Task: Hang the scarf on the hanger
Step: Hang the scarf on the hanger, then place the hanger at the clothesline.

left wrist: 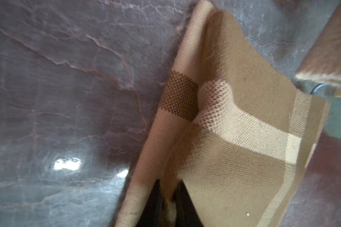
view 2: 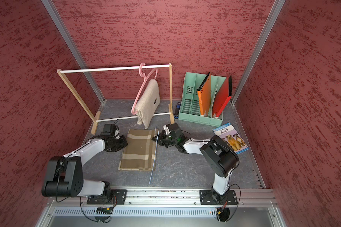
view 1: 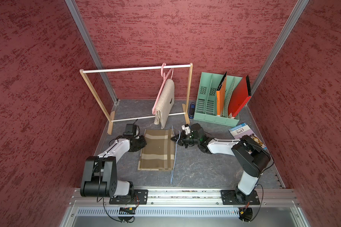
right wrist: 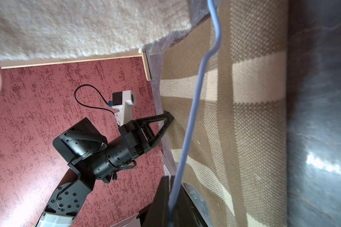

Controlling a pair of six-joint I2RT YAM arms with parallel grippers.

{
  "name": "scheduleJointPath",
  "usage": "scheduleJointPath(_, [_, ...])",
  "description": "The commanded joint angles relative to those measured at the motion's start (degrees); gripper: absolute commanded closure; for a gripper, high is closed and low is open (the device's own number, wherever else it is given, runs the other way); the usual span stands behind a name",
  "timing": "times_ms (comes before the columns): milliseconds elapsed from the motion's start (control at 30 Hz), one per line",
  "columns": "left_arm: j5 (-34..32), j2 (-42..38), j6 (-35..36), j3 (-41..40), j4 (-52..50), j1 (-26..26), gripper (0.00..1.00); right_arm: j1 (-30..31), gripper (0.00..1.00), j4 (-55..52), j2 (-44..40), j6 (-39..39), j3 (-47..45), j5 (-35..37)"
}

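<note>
The brown plaid scarf (view 1: 158, 151) (view 2: 140, 151) lies folded flat on the grey table. A thin blue hanger (view 1: 174, 155) (view 2: 153, 157) stands on edge along the scarf's right side. My right gripper (view 1: 174, 140) (view 2: 155, 139) is shut on the hanger's wire (right wrist: 195, 108), which runs out from between its jaws (right wrist: 171, 196). At the scarf's left edge, my left gripper (view 1: 145, 142) (view 2: 126, 144) (right wrist: 169, 116) pinches the scarf. In the left wrist view the scarf (left wrist: 234, 127) rises in a fold from between the dark fingers (left wrist: 156, 202).
Behind the scarf stands a wooden rack (view 1: 136, 68) with a pink hanger (view 1: 162, 72) carrying a beige cloth (view 1: 165, 102). At the back right are a green file holder (view 1: 215, 110) and a blue stapler (view 1: 191, 111). A book (view 1: 242, 133) lies at the right.
</note>
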Motion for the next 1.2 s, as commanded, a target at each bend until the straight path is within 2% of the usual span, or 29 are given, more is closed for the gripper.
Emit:
scheduleJointPath(0, [-2.6,-4.0,0.0,0.8,-0.4,0.7,0.65,0.0,1.0,1.1,0.2,-0.1,0.3,0.4])
scheduleJointPath(33, [-3.3,-6.1,0.0,0.5,-0.8,0.7,0.56,-0.1,1.0,1.2,0.2,0.0,0.3,0.5])
scheduleJointPath(167, [-3.9,-15.0,-0.3,0.5,-2.8,0.5,0.33,-0.1,1.0,0.7,-0.3,-0.3,-0.2,0.9])
scheduleJointPath(233, [-0.9,-19.3,-0.6,0.5,-2.5,-0.2,0.26,-0.1,1.0,0.7,-0.4,-0.4,-0.2,1.2])
scheduleJointPath(300, [4.5,-22.6,-1.6,-0.1,-0.9,-1.5,0.23,-0.1,1.0,0.8,-0.6,-0.3,-0.2,1.3])
scheduleJointPath(467, [20.9,-26.3,-7.0,-4.0,9.7,-8.2,0.21,-0.1,1.0,0.8,-0.5,-0.5,0.4,1.3])
scheduleJointPath(567, [24.2,-27.1,-10.8,-7.1,17.5,-15.4,0.2,-0.1,1.0,0.7,-0.6,-0.6,0.3,1.3])
scheduleJointPath(667, [23.1,-27.4,-12.7,-9.1,22.7,-21.4,0.2,-0.2,1.0,0.9,-0.8,-0.5,0.1,1.4])
scheduleJointPath(833, [17.5,-24.5,-12.3,-10.4,24.0,-29.5,0.2,-0.6,1.0,1.1,-1.3,-0.7,-0.6,1.5])
scheduleJointPath(1167, [12.9,-13.0,-12.0,-9.7,28.7,-36.8,0.31,-2.8,1.0,4.3,-2.5,-0.1,-5.0,1.2])
